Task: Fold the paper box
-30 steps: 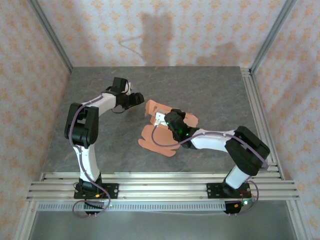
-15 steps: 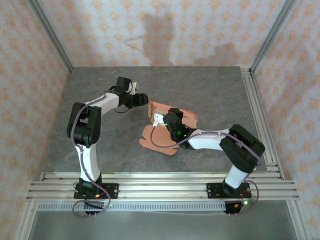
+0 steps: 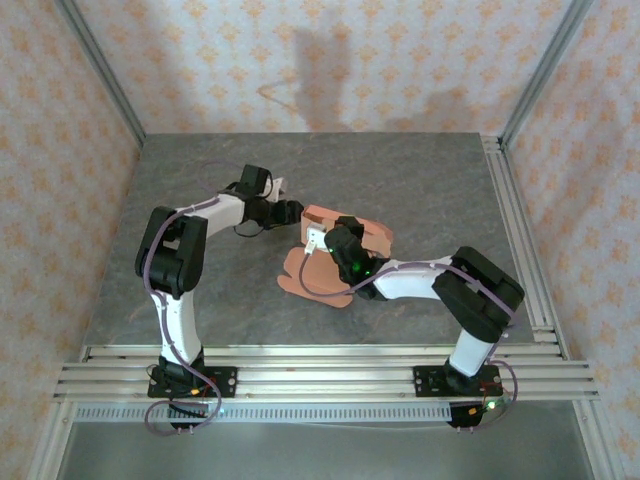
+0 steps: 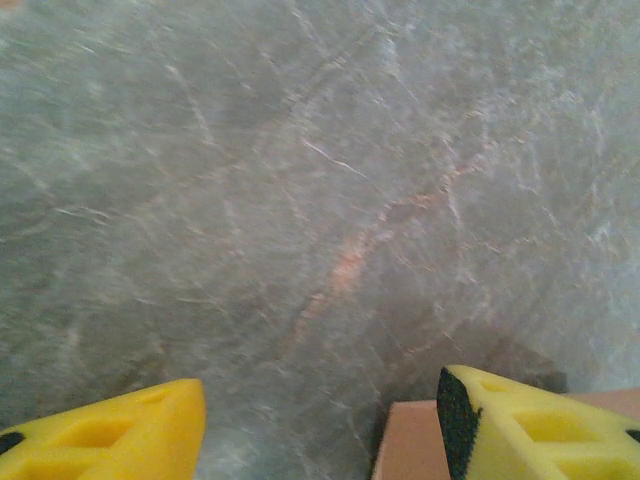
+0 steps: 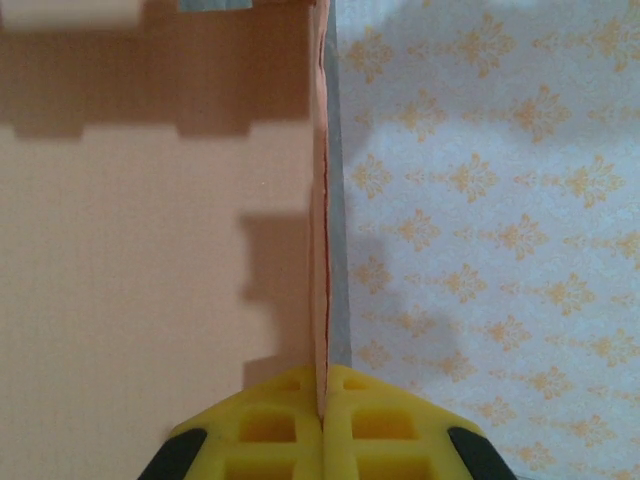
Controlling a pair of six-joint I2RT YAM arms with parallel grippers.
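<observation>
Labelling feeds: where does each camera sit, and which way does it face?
Top: above and behind the robot, looking down on the table; both arms show.
Left wrist: faces the table; left tool's yellow fingertips at bottom, apart.
Right wrist: looks along the card's edge toward the patterned wall; right tool pinches it.
Shared: the orange card, in all three.

White arm links (image 3: 176, 325), black joints (image 3: 165, 255), purple cables (image 3: 152, 292) looped alongside, green lights (image 3: 360, 268), yellow cut-out fingers (image 5: 268, 428)
</observation>
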